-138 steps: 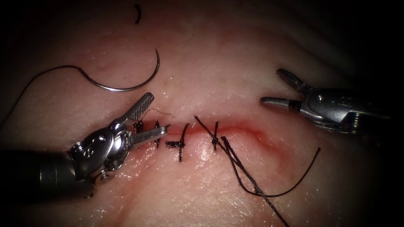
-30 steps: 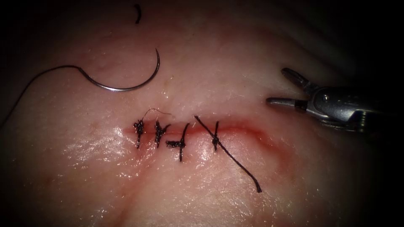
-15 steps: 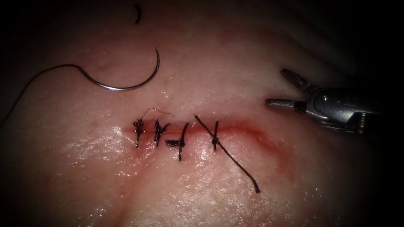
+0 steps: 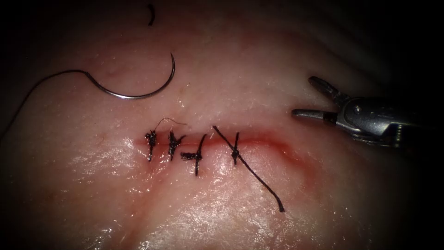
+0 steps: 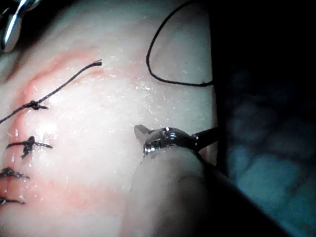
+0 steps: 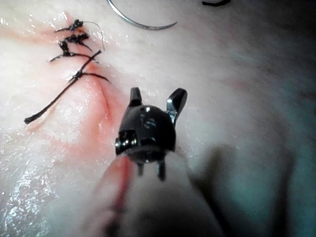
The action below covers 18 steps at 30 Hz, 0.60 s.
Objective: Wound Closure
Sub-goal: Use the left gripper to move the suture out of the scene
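Since 4.6 seconds ago my left tool (image 5: 170,140) has left the cut; I cannot tell its jaw state. Largest first: 1 tissue (image 4: 222,203), its cut (image 4: 259,141) carrying 4 stitches (image 4: 199,155). My right tool (image 4: 307,97) waits right of the cut, jaws apart, holding nothing. 1 needle (image 4: 138,95) lies free above-left, outside the tissue, trailing its thread (image 4: 46,81). 1 long tail (image 4: 259,180), 1 scrap (image 4: 151,14).
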{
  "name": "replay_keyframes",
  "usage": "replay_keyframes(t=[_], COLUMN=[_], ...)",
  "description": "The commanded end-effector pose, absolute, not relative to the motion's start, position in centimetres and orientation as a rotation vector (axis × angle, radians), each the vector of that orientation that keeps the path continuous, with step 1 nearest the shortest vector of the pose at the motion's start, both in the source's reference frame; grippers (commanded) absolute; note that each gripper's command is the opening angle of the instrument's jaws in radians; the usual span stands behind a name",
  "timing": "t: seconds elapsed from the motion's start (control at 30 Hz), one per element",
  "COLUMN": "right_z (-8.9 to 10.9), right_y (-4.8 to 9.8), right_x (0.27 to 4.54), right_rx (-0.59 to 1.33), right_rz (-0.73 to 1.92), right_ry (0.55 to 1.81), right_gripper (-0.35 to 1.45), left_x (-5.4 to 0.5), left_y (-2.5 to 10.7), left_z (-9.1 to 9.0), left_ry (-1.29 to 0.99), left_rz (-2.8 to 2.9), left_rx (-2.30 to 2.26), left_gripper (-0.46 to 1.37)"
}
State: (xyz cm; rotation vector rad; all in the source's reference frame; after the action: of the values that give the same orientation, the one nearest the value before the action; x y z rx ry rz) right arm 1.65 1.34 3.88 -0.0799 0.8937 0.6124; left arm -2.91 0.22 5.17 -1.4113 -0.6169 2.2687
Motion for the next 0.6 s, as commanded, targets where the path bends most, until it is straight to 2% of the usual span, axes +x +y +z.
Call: replay_keyframes(t=[0.03,0.27,0.6], right_z=[3.9,3.9,3.9], right_y=[1.3,1.3,1.3], right_x=[1.65,1.65,1.64], right_rx=[-0.078,-0.076,-0.073], right_rz=[0.612,0.609,0.605], right_ry=[0.895,0.898,0.901], right_gripper=[0.83,0.84,0.85], left_x=[-2.87,-2.78,-2.64], left_y=[0.3,0.8,1.4], left_z=[5.1,4.7,4.6], left_ry=[-0.595,-0.483,-0.341], left_rz=[2.233,2.158,2.240], left_rx=[-1.455,-1.623,-1.637], left_gripper=[1.21,1.20,1.21])
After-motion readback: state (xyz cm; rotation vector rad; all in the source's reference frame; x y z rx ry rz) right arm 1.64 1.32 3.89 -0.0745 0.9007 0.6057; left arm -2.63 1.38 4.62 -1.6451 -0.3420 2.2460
